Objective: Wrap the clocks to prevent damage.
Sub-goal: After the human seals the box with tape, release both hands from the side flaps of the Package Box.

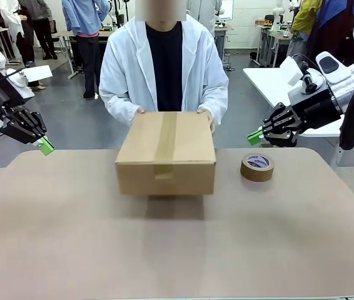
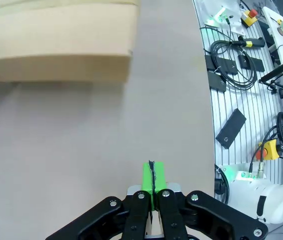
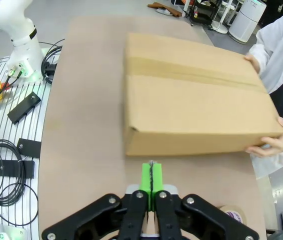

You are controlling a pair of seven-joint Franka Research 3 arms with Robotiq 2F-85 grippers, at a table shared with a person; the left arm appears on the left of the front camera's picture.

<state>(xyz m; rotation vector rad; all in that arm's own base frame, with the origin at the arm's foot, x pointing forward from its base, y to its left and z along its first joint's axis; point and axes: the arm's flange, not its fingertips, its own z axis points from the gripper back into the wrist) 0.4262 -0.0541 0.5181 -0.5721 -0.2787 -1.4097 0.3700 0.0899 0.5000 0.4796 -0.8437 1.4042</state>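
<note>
A brown cardboard carton, sealed along its top with a strip of brown tape, is at the middle of the table. A person in a white coat holds its far side with both hands. The clocks are hidden from view. My left gripper hovers shut and empty above the table's far left edge, well clear of the carton. On the right, my right gripper is shut and empty too, a short way from the carton's side.
A brown tape roll lies flat on the tan table to the right of the carton, just below my right gripper. Cables and black boxes cover a white bench beside the table. Other people stand farther back.
</note>
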